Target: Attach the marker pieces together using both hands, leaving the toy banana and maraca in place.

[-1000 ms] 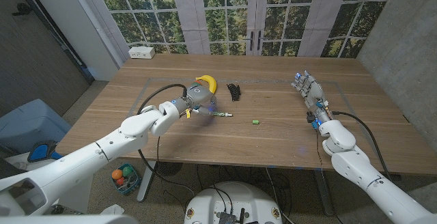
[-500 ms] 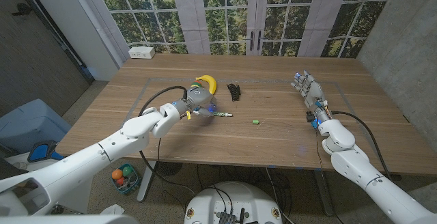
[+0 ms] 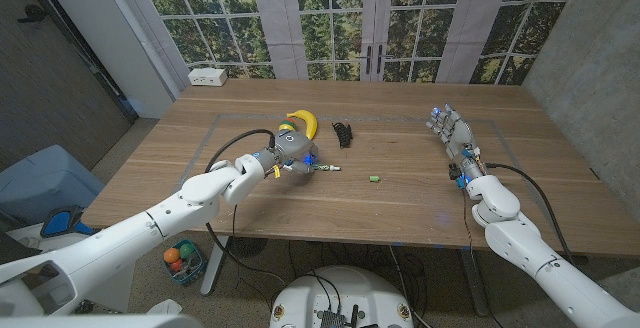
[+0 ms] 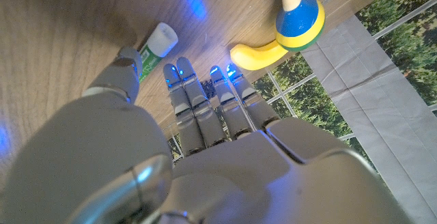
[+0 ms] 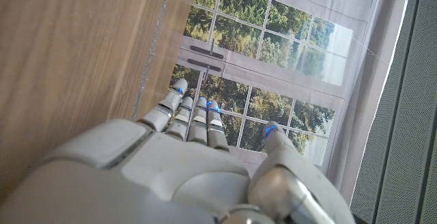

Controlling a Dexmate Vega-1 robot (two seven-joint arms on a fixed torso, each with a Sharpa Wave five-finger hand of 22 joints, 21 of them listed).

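No legible text, label, brand, number or sign appears in any view. The marker body carries green-and-white colouring, but no characters can be resolved.

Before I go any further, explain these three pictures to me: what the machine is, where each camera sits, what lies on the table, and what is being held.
This is a robot with two arms, each ending in a hand with fingers. The wide picture is taken from its head, looking down at a wooden table. The other two come from cameras on its wrists, looking along the palm of each hand.

On the table lie a yellow toy banana, a maraca with a blue and yellow head, a marker body, a small green cap and a black object too small to identify.

The left hand reaches over the marker body; whether it grips it yet is unclear. The right hand waits apart with fingers extended, holding nothing.
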